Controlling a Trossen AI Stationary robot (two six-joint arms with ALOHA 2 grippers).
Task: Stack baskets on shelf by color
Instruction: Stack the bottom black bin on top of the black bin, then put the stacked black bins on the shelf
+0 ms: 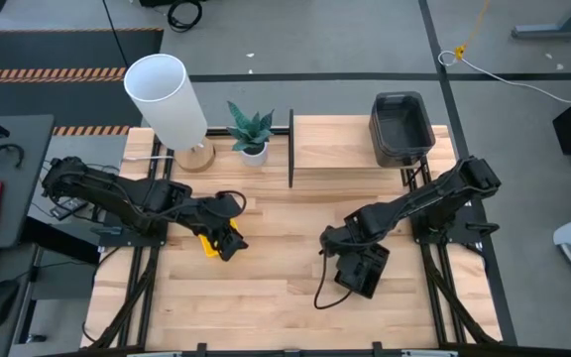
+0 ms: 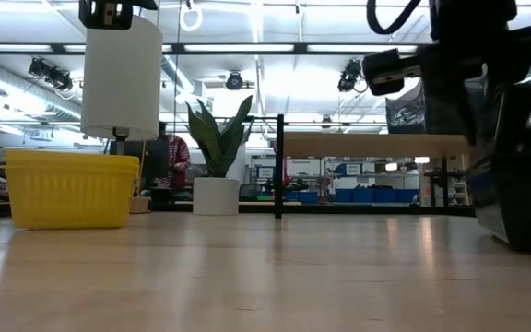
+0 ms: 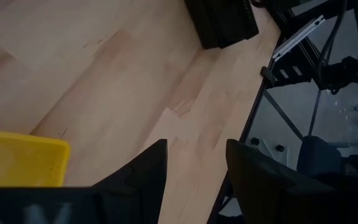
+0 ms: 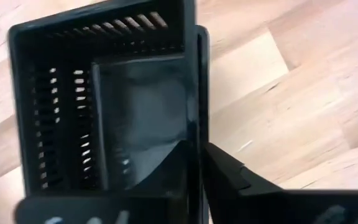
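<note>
A yellow basket [image 1: 207, 245] [image 2: 72, 189] sits flat on the tabletop left of centre. My left gripper [image 1: 230, 238] [image 3: 194, 152] hovers high above and to the right of it, open, with the basket's rim [image 3: 17, 158] well below the fingers. A black mesh basket [image 1: 363, 271] [image 4: 104, 106] lies right of centre, and my right gripper [image 1: 350, 248] [image 4: 194, 149] is shut on it. A dark grey basket [image 1: 401, 129] stands on the right end of the wooden shelf [image 1: 335, 144] at the table's far side. My right gripper holds the black mesh basket by one side wall [image 4: 196, 93]. One finger [image 4: 160, 171] is inside the basket and the other finger [image 4: 235, 177] is outside, pinching the wall's rim from above. Whether the basket's bottom [image 2: 524, 244] is off the tabletop cannot be told.
A white cylindrical lamp [image 1: 167, 99] and a small potted plant [image 1: 251, 129] stand at the far edge left of the shelf. The shelf's black end frame [image 1: 290, 149] rises beside the plant. Bare tabletop [image 1: 276, 288] lies between the two baskets and toward the near edge.
</note>
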